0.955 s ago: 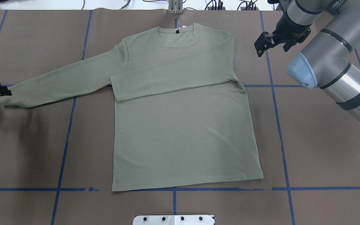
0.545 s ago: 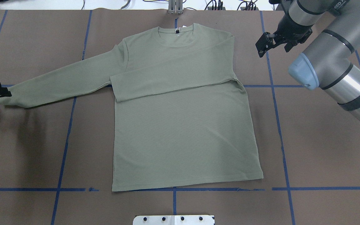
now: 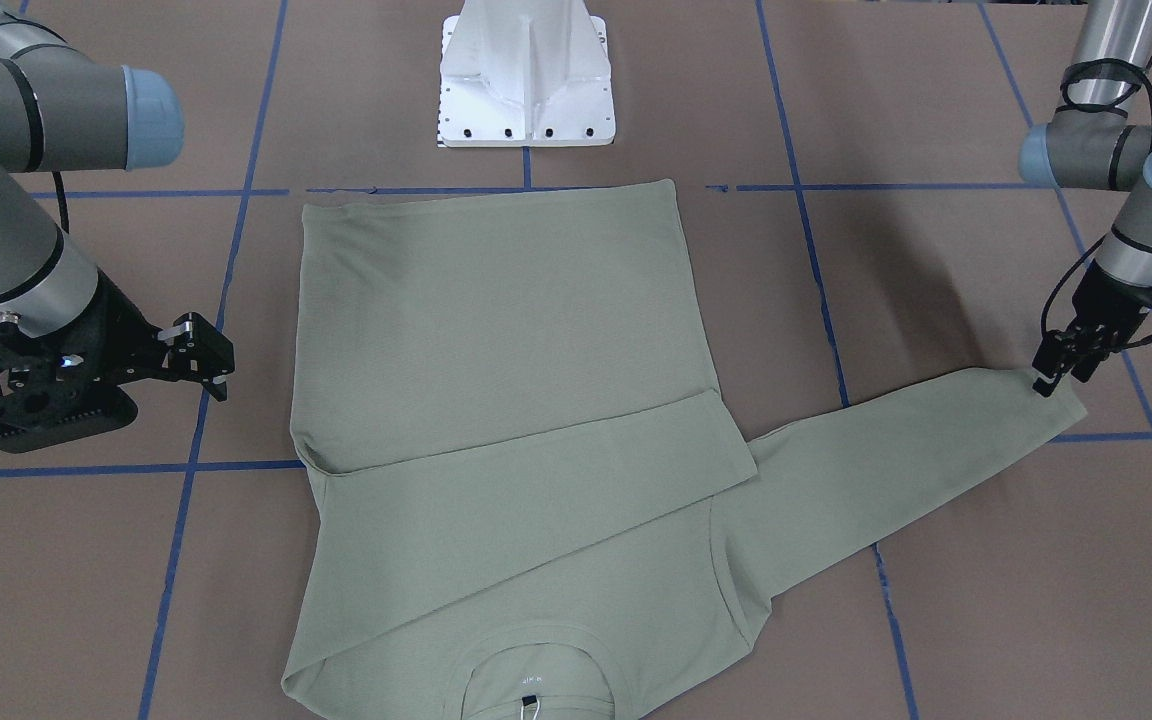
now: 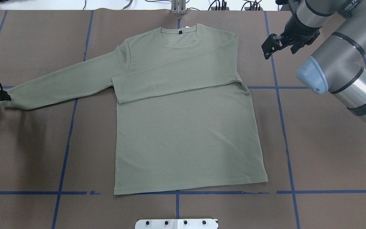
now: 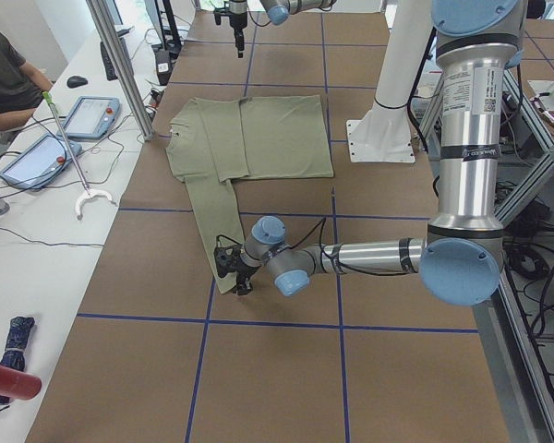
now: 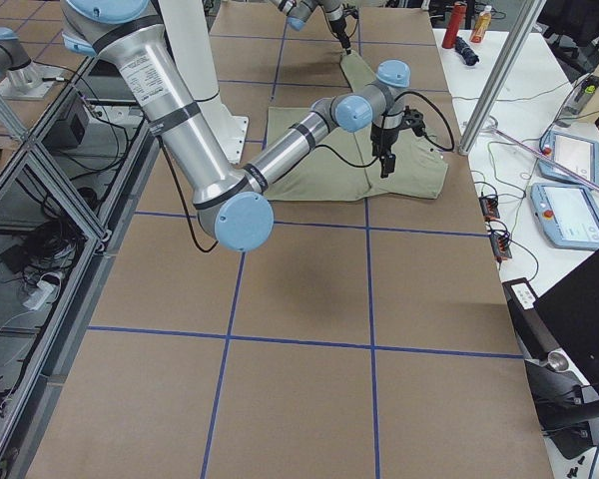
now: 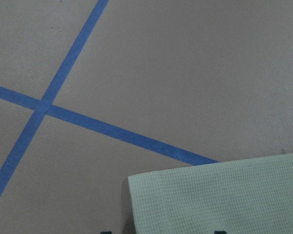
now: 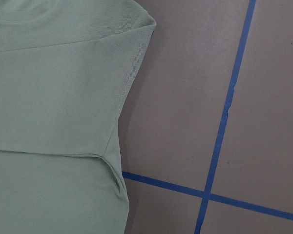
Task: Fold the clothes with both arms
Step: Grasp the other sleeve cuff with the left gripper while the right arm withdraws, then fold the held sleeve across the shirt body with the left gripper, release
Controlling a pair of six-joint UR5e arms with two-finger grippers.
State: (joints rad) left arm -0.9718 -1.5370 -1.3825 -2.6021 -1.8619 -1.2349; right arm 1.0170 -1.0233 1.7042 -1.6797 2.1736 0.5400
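Observation:
The sage-green shirt [image 4: 183, 133] lies flat and face up on the brown table, neck at the far side. One sleeve is folded across the chest [image 4: 176, 79]. The other sleeve stretches out to the left [image 4: 62, 82]. My left gripper [image 4: 6, 96] is low at that sleeve's cuff [image 7: 210, 195]. Its fingertips show wide apart at the bottom edge of the left wrist view, on either side of the cuff's edge. My right gripper [image 4: 267, 51] is open and empty, above bare table beside the shirt's shoulder [image 8: 136, 29].
The white pedestal base [image 3: 526, 75] stands at the robot's side of the table. Blue tape lines [image 4: 284, 133] cross the brown cover. Cables and a metal post [image 4: 178, 8] line the far edge. A side bench holds tablets [image 5: 88, 115].
My right gripper has hardly moved. My left gripper has settled slightly lower over the cuff. The shirt body has not moved.

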